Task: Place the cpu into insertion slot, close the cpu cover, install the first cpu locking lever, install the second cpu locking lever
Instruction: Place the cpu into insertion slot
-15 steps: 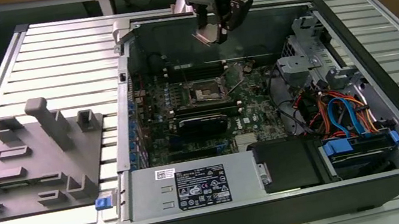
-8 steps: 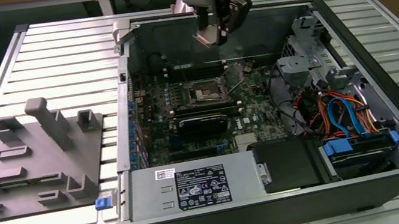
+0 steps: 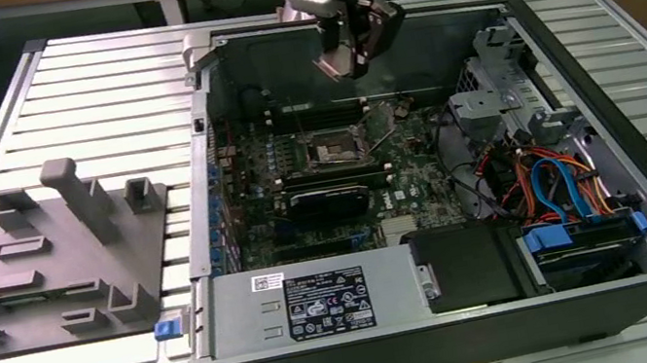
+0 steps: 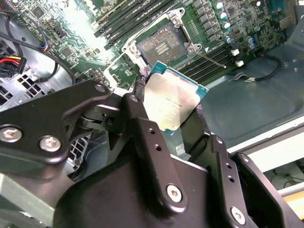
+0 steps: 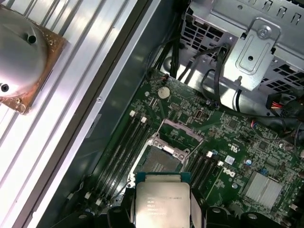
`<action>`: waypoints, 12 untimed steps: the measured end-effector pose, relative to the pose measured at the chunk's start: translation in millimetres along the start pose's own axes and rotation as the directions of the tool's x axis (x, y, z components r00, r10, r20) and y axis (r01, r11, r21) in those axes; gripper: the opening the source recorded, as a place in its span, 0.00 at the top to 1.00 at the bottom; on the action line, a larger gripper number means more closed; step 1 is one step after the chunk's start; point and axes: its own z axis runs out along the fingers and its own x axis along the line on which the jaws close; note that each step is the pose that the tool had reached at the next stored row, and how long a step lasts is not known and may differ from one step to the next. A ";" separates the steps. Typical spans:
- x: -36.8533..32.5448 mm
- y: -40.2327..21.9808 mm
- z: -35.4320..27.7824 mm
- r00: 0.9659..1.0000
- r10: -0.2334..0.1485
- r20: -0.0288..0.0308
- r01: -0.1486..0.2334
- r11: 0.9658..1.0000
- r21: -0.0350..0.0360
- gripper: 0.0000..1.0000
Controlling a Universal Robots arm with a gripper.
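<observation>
Holding the cpu (image 4: 173,102) by two opposite edges, your gripper (image 3: 351,51) is closed on it and hangs above the open computer case (image 3: 645,216), well clear of the board in the exterior view. In both wrist views the chip's dull metal top faces the camera, with a green rim showing at its corners. The insertion slot (image 5: 161,159) lies beneath and apart from it, its contact field uncovered. In the first wrist view the cpu cover (image 5: 183,129) looks swung up at one side of the slot, and in the second wrist view a thin lever wire (image 4: 211,57) lies out beside it. To seat the chip well, square its edges to the silver rim, bring it level, and lower it straight, with no sideways slide across the contacts. Let it settle inside the rim; do not press. Mind the raised cover, the wire and the long memory slots (image 5: 122,151) alongside, which your fingers could catch.
</observation>
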 end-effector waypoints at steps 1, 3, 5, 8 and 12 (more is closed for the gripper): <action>0.0 0.0 0.7 1.000 0.001 0.000 -0.001 1.000 0.001 0.46; -0.1 -0.1 2.3 1.000 0.005 -0.001 -0.005 1.000 0.002 0.46; -0.2 -0.1 3.9 1.000 0.013 0.000 -0.013 1.000 0.003 0.46; -0.4 -0.2 6.5 0.998 0.059 0.003 -0.059 0.998 0.002 0.46; -0.5 -0.3 9.5 0.992 0.126 0.006 -0.126 0.992 -0.002 0.46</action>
